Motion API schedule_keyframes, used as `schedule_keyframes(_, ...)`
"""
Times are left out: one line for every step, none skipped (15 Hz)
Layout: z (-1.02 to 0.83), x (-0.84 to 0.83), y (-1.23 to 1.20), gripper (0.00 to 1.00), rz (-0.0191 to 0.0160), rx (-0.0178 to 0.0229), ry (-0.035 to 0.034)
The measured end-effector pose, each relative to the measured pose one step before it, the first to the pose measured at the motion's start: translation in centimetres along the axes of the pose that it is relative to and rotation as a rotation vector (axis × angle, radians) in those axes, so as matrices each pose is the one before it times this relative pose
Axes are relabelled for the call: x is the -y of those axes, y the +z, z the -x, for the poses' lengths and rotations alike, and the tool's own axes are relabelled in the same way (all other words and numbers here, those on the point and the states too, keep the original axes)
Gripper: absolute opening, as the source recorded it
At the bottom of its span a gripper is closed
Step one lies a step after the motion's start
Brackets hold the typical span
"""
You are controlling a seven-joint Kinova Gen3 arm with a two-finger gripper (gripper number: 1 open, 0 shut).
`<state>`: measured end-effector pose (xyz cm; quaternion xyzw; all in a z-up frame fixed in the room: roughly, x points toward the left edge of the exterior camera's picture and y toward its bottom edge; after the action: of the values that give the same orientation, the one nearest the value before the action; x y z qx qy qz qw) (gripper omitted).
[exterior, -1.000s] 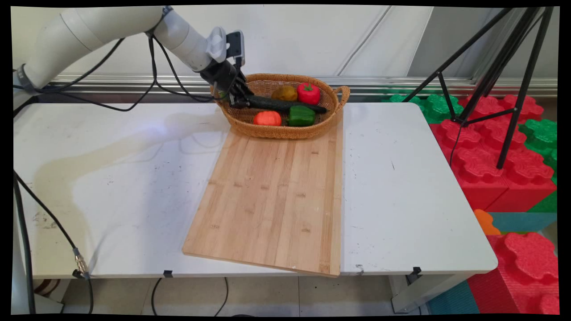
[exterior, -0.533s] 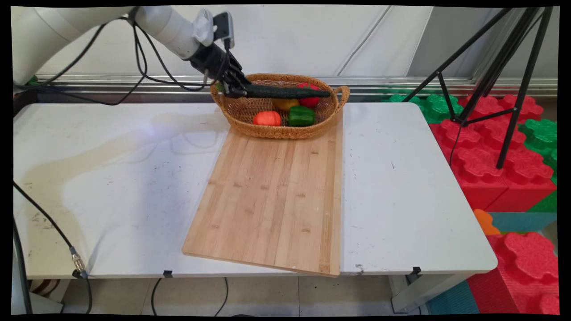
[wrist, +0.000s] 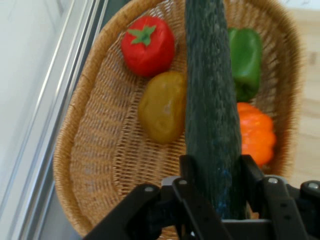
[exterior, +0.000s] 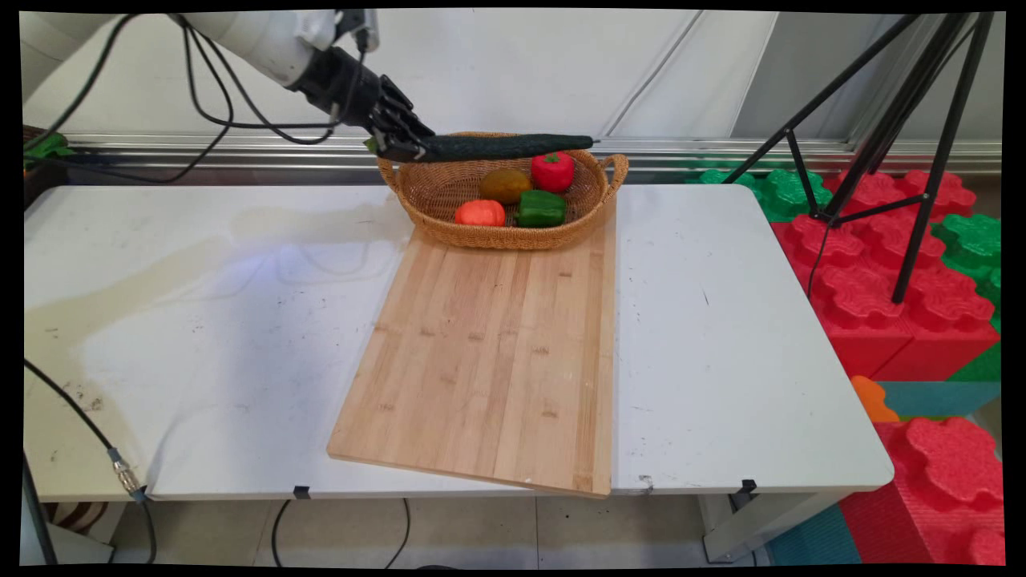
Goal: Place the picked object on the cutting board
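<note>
My gripper (exterior: 403, 147) (wrist: 216, 177) is shut on one end of a long dark green cucumber (exterior: 505, 146) (wrist: 210, 100). The cucumber hangs level above the back rim of a wicker basket (exterior: 481, 236) (wrist: 95, 150), pointing right. Below it in the basket lie a red tomato (exterior: 553, 169) (wrist: 148, 45), a brownish-yellow potato (exterior: 505, 186) (wrist: 162, 107), a green pepper (exterior: 540, 207) (wrist: 245, 55) and an orange vegetable (exterior: 480, 213) (wrist: 256, 132).
A large wooden cutting board (exterior: 489, 353) lies in front of the basket on the white table (exterior: 200, 320). A black tripod (exterior: 898, 120) and red and green foam blocks (exterior: 890, 272) stand to the right of the table.
The gripper has lifted the cucumber out of the basket, up and slightly left. The vegetables it covered now show below it.
</note>
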<state>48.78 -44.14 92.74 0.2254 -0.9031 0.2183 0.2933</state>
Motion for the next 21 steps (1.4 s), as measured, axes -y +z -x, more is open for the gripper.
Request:
schedule_keyframes(0.081, -0.218, -0.749, 0.0, 0.0127, -0.01178, -0.00827)
schedule_keyframes(0.059, -0.162, -0.489, 0.0, 0.00841, -0.00691, -0.00502)
schedule_keyframes(0.088, -0.3, -0.742, 0.0, 0.01567, -0.0124, -0.01044)
schedule_keyframes(0.105, -0.39, -0.838, 0.0, 0.01893, -0.01374, -0.01237)
schedule_keyframes(0.116, -0.442, -0.757, 0.0, 0.02032, -0.01195, -0.0099)
schedule_keyframes(0.105, -0.405, -0.565, 0.0, 0.01809, -0.00849, -0.00734)
schedule_keyframes(0.104, -0.301, -0.377, 0.0, 0.01111, -0.00485, -0.00474)
schedule_keyframes(0.147, -0.477, -0.482, 0.0, 0.01762, -0.00603, -0.00638)
schedule_keyframes(0.094, -0.337, -0.278, 0.0, 0.01169, -0.00351, -0.00355)
schedule_keyframes(0.167, -0.532, -0.348, 0.0, 0.0178, -0.00463, -0.00734)
schedule_keyframes(0.192, -0.687, -0.277, 0.0, 0.02061, -0.00324, -0.00774)
schedule_keyframes(0.244, -0.739, -0.13, 0.0, 0.0199, -0.00094, -0.00845)
schedule_keyframes(0.27, -0.641, -0.02, 0.0, 0.01573, 0.0004, -0.0088)
schedule_keyframes(0.189, -0.456, 0.051, 0.0, 0.01098, 0.00139, -0.00489)
schedule_keyframes(0.358, -0.66, 0.138, 0.0, 0.01475, 0.00308, -0.00875)
schedule_keyframes(0.249, -0.464, 0.14, 0.0, 0.01013, 0.003, -0.00467)
schedule_keyframes(0.416, -0.633, 0.262, 0.0, 0.01208, 0.00508, -0.00874)
schedule_keyframes(0.278, -0.406, 0.218, 0.0, 0.00743, 0.00402, -0.00534)
schedule_keyframes(0.463, -0.587, 0.386, 0.0, 0.00803, 0.0065, -0.0106)
schedule_keyframes(0.293, -0.363, 0.292, 0.0, 0.00535, 0.00471, -0.00737)
schedule_keyframes(0.485, -0.571, 0.592, 0.0, 0.00646, 0.00835, -0.01191)
